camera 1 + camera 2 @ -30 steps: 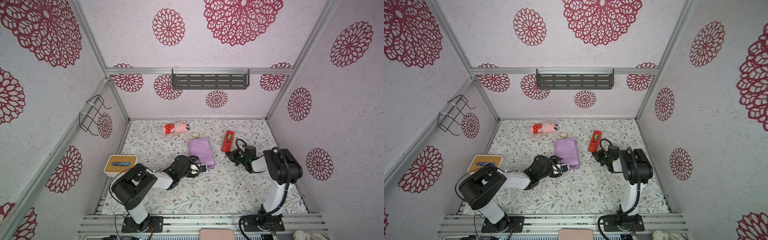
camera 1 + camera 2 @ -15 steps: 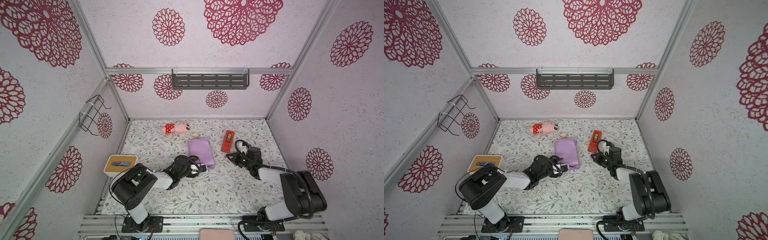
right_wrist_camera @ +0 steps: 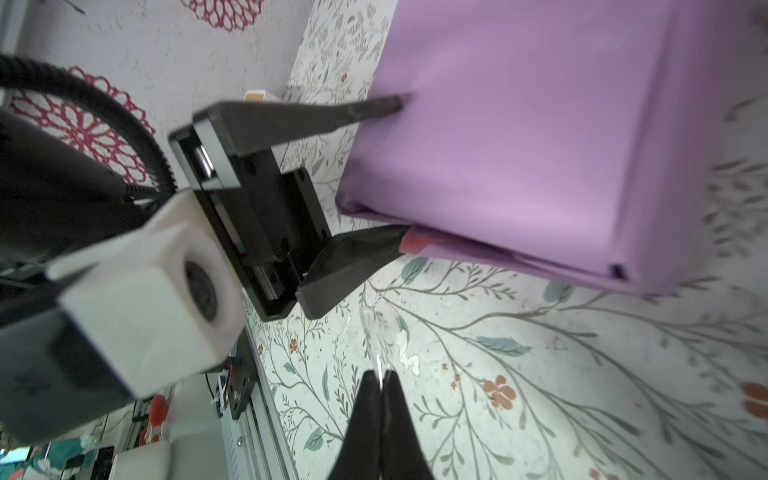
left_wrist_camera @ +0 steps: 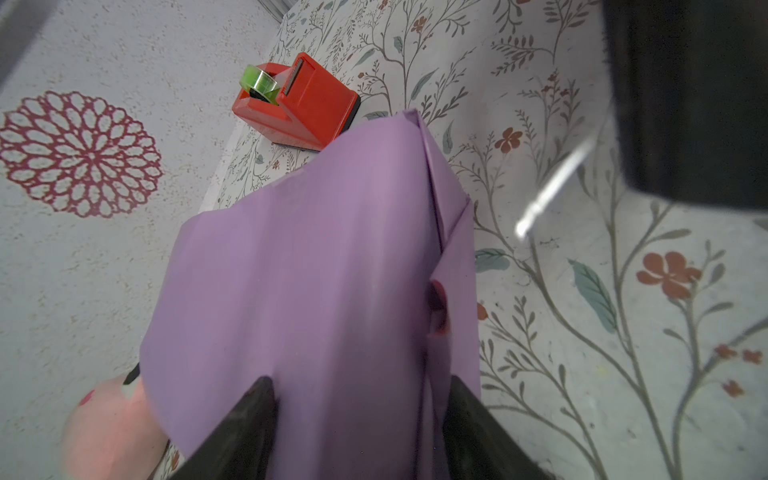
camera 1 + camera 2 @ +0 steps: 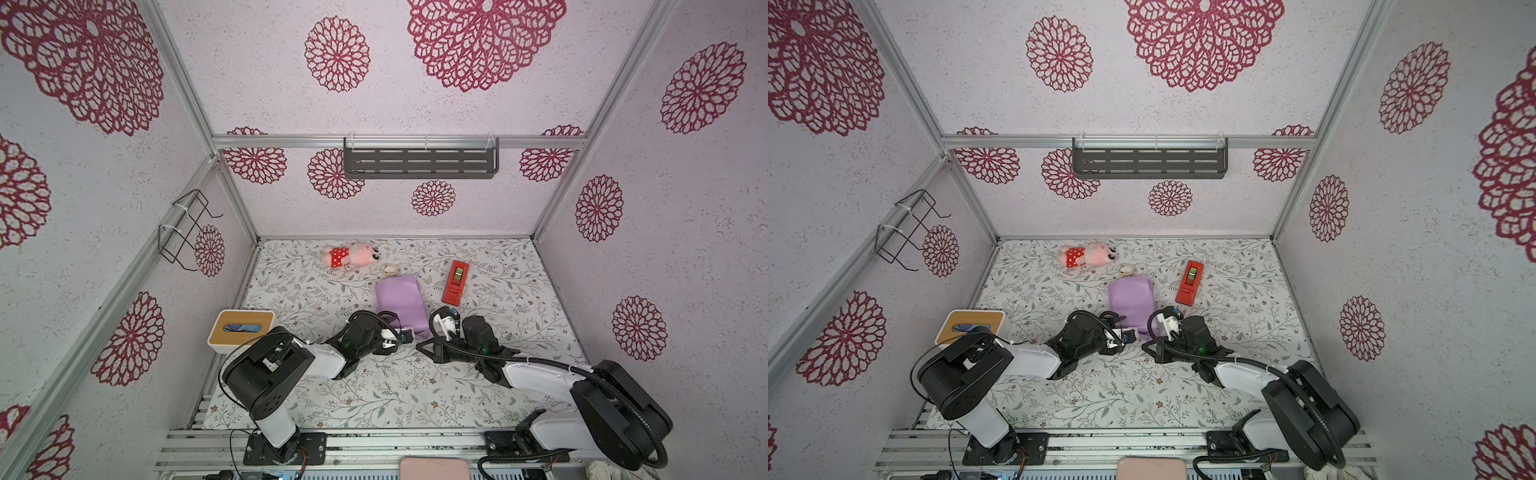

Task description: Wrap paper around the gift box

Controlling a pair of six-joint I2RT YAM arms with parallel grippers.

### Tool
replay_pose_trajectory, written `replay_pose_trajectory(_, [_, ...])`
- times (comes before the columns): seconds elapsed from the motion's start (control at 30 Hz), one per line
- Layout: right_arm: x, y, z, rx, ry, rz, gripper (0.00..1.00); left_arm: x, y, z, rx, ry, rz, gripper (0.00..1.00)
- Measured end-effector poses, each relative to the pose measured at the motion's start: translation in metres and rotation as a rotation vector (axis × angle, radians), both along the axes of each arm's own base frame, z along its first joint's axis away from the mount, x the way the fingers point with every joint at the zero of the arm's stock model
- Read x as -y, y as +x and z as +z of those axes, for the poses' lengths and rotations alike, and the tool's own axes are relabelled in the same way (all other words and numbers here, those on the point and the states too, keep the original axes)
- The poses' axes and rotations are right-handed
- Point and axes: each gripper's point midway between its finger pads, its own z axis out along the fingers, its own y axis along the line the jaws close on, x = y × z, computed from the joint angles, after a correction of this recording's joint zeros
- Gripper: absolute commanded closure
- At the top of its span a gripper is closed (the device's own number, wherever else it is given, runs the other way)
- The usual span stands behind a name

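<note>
- The right pincer point(image 3: 381, 376) is pinched shut, low over the tabletop point(image 5: 415, 390), just near of the parcel's near right corner.
- The left pincer point(image 4: 360, 382) clamps the parcel's near end, one finger on each face.
- The paper point(image 5: 401, 301), lilac side out, encloses the gift box mid-tabletop, hiding it.
- The red tape dispenser point(image 5: 456, 282) lies just right, farther back.

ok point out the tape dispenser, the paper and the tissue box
tape dispenser point(image 5: 454, 293), in a top view, its red body
paper point(image 5: 400, 299), in a top view, its lilac top face
tissue box point(image 5: 239, 338), in a top view, its wooden lid
</note>
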Motion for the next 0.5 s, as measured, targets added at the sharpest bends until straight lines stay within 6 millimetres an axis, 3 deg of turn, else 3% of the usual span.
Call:
replay_pose_trajectory(0.27, [-0.022, 0.007, -0.013, 0.004, -0.007, 0.029, 1.0, 0.0, 0.0, 0.0, 0.0, 0.0, 0.0, 0.36])
replay_pose_trajectory(0.5, [-0.028, 0.017, -0.013, 0.033, 0.005, 0.017, 1.0, 0.0, 0.0, 0.0, 0.0, 0.0, 0.0, 0.36])
